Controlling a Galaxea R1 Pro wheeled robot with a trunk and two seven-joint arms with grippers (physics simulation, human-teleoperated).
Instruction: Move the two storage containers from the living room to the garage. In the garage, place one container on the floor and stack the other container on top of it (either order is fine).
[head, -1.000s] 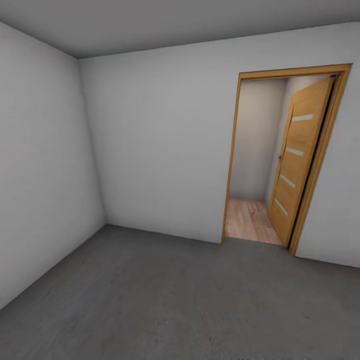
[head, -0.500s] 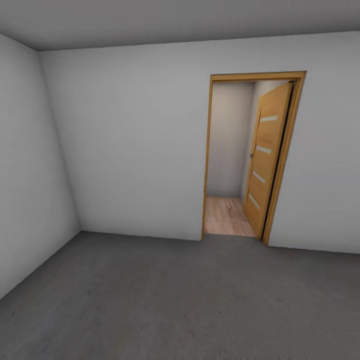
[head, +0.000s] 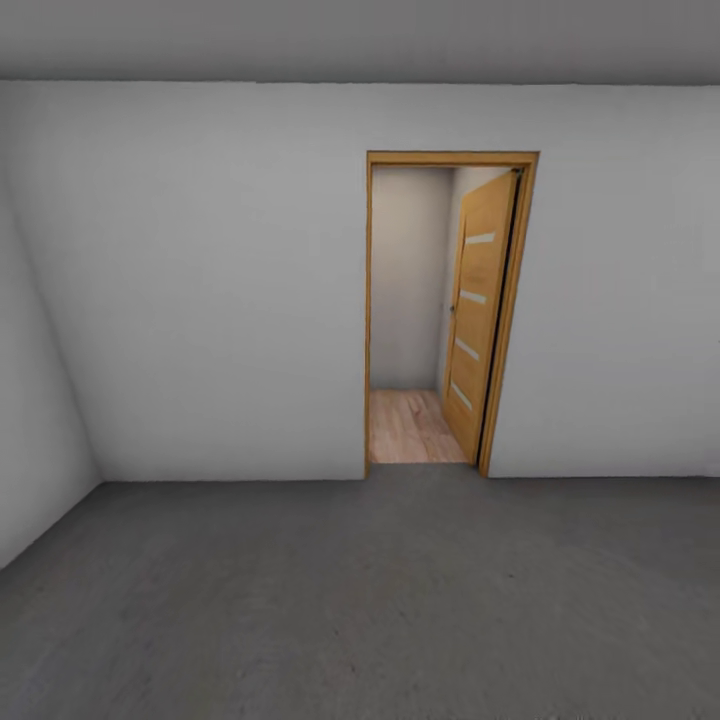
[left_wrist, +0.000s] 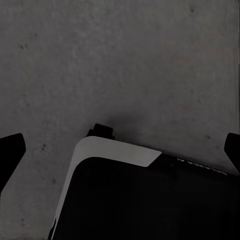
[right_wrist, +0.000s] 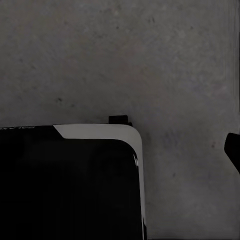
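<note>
The two storage containers are out of view. I am in the garage, facing a pale grey wall (head: 200, 300) over the dark grey concrete floor (head: 360, 600). My left gripper (left_wrist: 121, 150) hangs above that floor, open: its dark fingertips (left_wrist: 11, 150) stand far apart at the frame's two edges, with nothing between them. One dark fingertip (right_wrist: 233, 149) of my right gripper (right_wrist: 120, 150) shows at the frame edge, also wide open and empty above the floor.
An orange-wood door (head: 478, 310) with pale stripes stands open in its frame, swung away from me. Light wood-plank floor (head: 410, 430) lies beyond the threshold. A side wall (head: 30, 450) closes the left. My black, white-edged base (left_wrist: 145, 200) shows under both wrists (right_wrist: 70, 185).
The whole head view has swung to the right: the doorway has slid from the picture's right towards its middle and the left corner has moved further left. Nothing in the room itself has moved.
</note>
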